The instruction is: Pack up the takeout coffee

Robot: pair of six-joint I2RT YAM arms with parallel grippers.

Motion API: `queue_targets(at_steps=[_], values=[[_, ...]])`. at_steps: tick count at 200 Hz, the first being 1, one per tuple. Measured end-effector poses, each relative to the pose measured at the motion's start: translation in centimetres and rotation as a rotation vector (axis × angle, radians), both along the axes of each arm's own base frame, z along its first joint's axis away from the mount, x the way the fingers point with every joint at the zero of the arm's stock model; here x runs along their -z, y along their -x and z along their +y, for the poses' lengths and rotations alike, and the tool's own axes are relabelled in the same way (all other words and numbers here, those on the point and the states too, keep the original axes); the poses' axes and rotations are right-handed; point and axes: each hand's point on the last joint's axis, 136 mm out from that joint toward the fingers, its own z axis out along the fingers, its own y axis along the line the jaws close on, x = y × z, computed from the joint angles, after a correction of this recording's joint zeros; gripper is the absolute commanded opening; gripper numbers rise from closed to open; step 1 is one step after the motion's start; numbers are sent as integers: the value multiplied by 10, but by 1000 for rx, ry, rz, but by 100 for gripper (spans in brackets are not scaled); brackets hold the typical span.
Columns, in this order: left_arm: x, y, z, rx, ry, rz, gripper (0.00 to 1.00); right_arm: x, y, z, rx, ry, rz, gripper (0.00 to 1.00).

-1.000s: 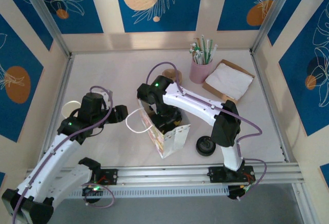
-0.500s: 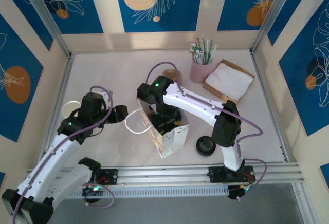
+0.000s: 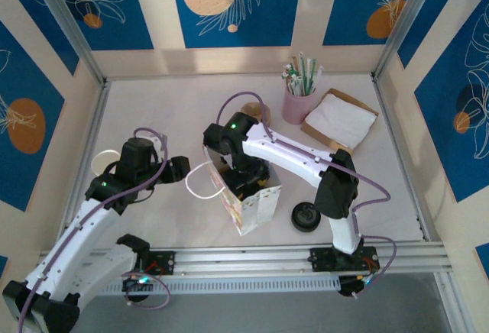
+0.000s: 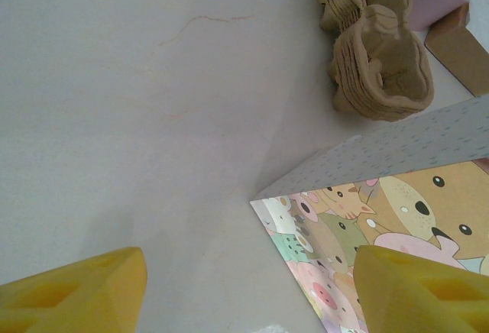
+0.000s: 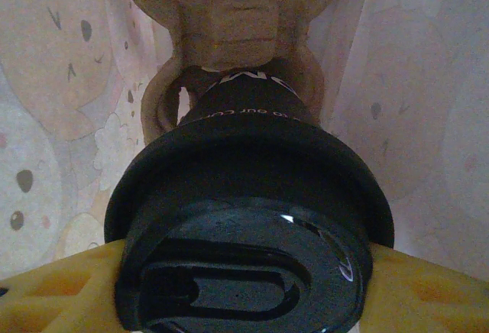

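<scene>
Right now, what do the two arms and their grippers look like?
The left arm and right arm are built alike, with smooth white links between black joint housings. Each has a small green light and a loose lilac cable looping along it. The left gripper and right gripper have yellow, wedge-shaped fingers with moulded recesses.

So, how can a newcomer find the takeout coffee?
Find the cartoon-animal paper bag mid-table. Inside it, gripped by the right pincer, is the takeout coffee. Unlike the loose black lid beside the bag, its lid sits on a cup with a dark band.
</scene>
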Motion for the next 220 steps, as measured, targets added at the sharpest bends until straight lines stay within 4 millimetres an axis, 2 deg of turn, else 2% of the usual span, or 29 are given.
queue_targets(at_steps=[220], values=[[1, -1, -1, 3, 0, 7, 71, -2, 0, 6, -12, -26, -22, 63]])
